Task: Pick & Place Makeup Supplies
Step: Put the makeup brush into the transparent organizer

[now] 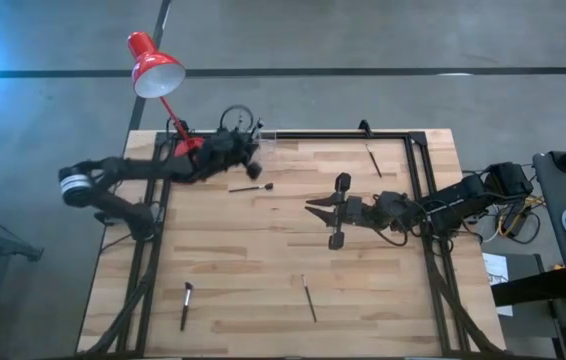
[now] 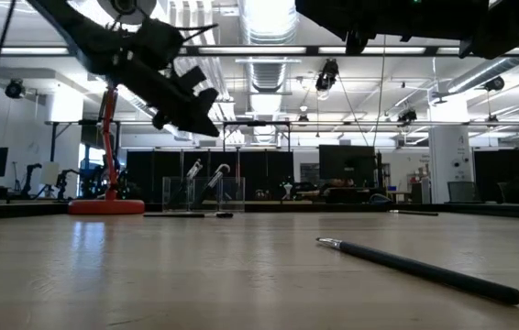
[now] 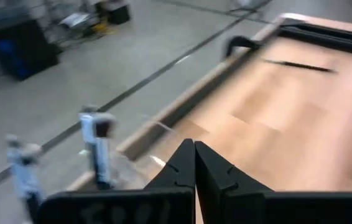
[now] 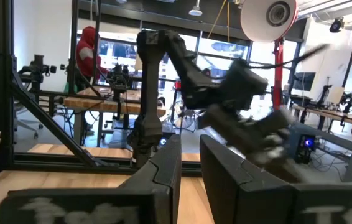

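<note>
The left hand (image 1: 253,150) hangs at the far edge of the worktop (image 1: 263,260), fingers (image 3: 182,168) pressed together with nothing between them, beside a clear holder (image 2: 203,192) with brushes already upright in it. The right hand (image 1: 315,208) waits mid-worktop, its fingers (image 4: 163,165) slightly parted and empty.

The nearest brush (image 1: 250,187) lies flat just in front of the left hand — probably light, stiff and prone to rolling, best pinched mid-handle. Others lie well apart: one (image 1: 373,158) far right, two near the front (image 1: 187,303) (image 1: 308,300). A red lamp (image 1: 153,62) stands close behind the left arm — possibly in the way.
</note>
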